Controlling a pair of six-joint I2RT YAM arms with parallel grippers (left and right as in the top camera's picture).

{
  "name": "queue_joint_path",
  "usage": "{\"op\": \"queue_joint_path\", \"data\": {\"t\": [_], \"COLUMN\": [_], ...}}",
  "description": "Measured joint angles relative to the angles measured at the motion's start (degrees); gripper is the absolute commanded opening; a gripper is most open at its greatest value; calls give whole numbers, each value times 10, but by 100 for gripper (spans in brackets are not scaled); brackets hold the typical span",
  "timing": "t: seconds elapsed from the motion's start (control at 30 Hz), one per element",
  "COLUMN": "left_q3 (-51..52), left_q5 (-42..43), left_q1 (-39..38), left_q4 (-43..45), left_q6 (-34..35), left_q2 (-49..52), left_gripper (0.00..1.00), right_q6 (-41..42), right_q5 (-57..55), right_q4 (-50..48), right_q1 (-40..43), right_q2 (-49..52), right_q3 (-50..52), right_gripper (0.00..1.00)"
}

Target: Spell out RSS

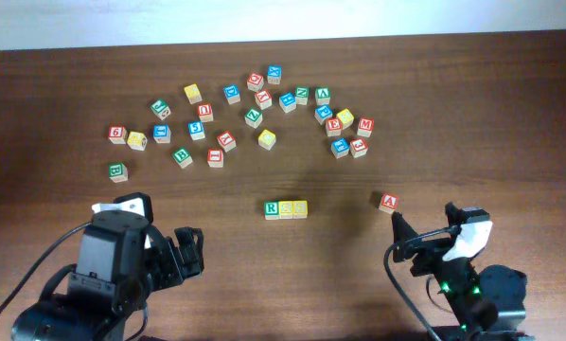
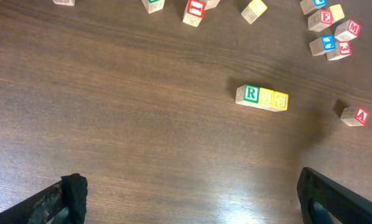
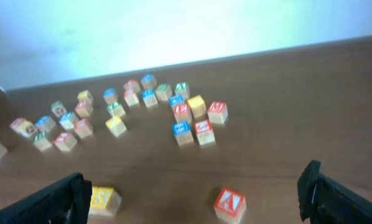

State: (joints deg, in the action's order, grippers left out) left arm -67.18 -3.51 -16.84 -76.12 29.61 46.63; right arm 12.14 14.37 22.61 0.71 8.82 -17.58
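A row of three blocks sits at the table's middle front: a green R block (image 1: 272,209) then two yellow S blocks (image 1: 293,209), touching side by side. The row also shows in the left wrist view (image 2: 261,98); one yellow S block shows in the right wrist view (image 3: 102,200). My left gripper (image 2: 189,196) is open and empty, high at the front left, well short of the row. My right gripper (image 3: 195,193) is open and empty at the front right, just short of a red A block (image 3: 229,204).
The red A block (image 1: 388,202) lies alone right of the row. Many loose letter blocks are scattered in an arc across the back of the table (image 1: 255,114). A green B block (image 1: 117,171) lies at the left.
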Motion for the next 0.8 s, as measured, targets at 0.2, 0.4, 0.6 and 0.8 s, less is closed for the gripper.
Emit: {"op": "queue_joint_path", "data": {"t": [0.2, 0.4, 0.6, 0.8], "left_q3": [0, 0, 0, 0], "left_q5": [0, 0, 0, 0], "left_q1": [0, 0, 0, 0], "left_q4": [0, 0, 0, 0], "left_q6": [0, 0, 0, 0], "left_q2": [0, 0, 0, 0], "left_gripper": [99, 99, 99, 99], "right_q6": [-28, -39, -64, -91], "right_q5": [8, -1, -36, -111], "right_q4": [-85, -227, -271, -185], "right_q1": [0, 0, 0, 0], "right_q2": [-79, -80, -80, -81], "right_q3": [66, 138, 169, 170], "right_gripper": [98, 98, 98, 98]}}
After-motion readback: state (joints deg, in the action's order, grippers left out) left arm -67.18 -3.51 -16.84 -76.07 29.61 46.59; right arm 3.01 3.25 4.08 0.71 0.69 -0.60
